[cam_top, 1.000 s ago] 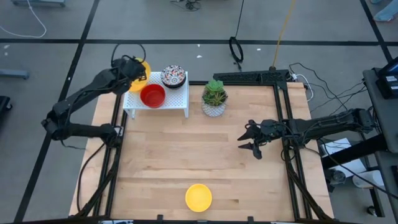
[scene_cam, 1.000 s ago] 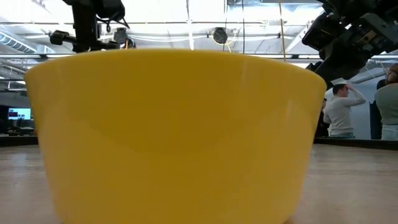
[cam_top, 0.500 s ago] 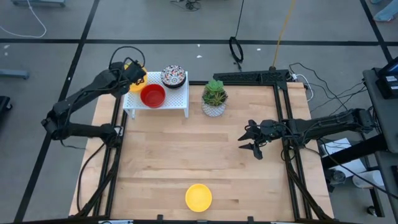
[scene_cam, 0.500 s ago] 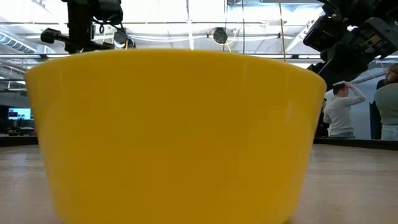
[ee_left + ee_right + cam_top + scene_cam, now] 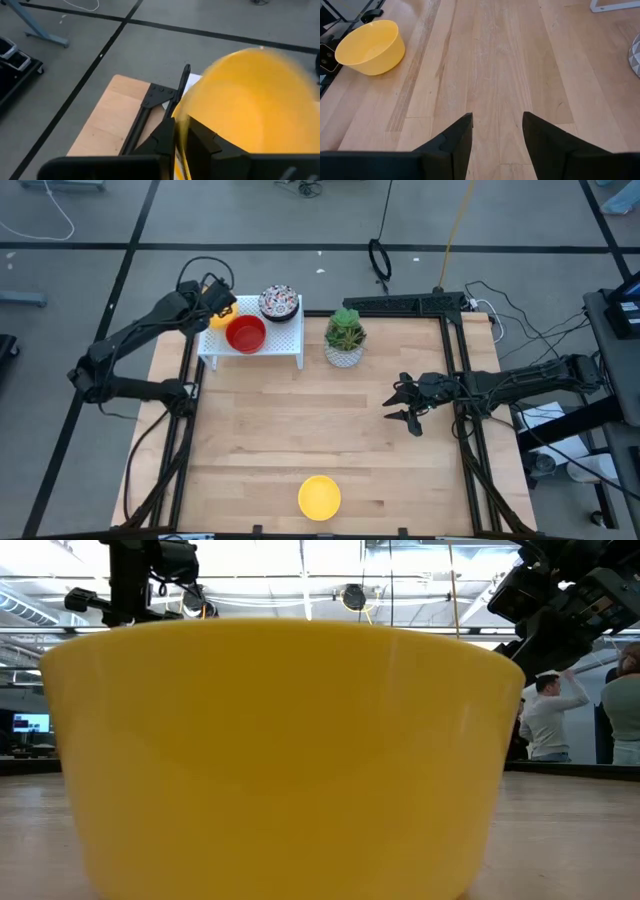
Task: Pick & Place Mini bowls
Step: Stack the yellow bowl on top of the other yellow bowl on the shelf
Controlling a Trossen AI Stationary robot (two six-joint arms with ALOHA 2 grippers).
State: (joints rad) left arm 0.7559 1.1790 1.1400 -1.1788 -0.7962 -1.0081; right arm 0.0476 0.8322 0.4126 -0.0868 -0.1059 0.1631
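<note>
My left gripper (image 5: 213, 302) is at the far left corner, over the left end of a white rack (image 5: 283, 340), shut on a yellow mini bowl (image 5: 217, 320), which fills the right part of the left wrist view (image 5: 250, 95). A red bowl (image 5: 245, 333) and a floral bowl (image 5: 279, 302) sit on the rack. A second yellow bowl (image 5: 320, 496) stands by its base near the table's near edge; it fills the low view (image 5: 280, 760) and shows in the right wrist view (image 5: 369, 46). My right gripper (image 5: 390, 408) hangs open over the right half of the table, touching nothing (image 5: 497, 125). My left gripper holds the yellow bowl by its rim (image 5: 182, 122), pinched with one finger (image 5: 202, 142) inside the bowl and the other (image 5: 164, 137) outside. The bowl is tilted in the hold. I cannot tell whether its underside touches the rack.
A white pot with a green plant (image 5: 345, 335) stands right of the rack at the far edge. Black frame rails run along the table's left (image 5: 185, 400) and right (image 5: 460, 380) sides. Bare wood lies between the rack and the near yellow bowl. People stand in the room behind (image 5: 550, 720).
My left gripper has carried the yellow bowl a little toward the table's near side and lower at the rack's left end; less of the bowl shows from above than a second ago. It stays shut on the bowl.
</note>
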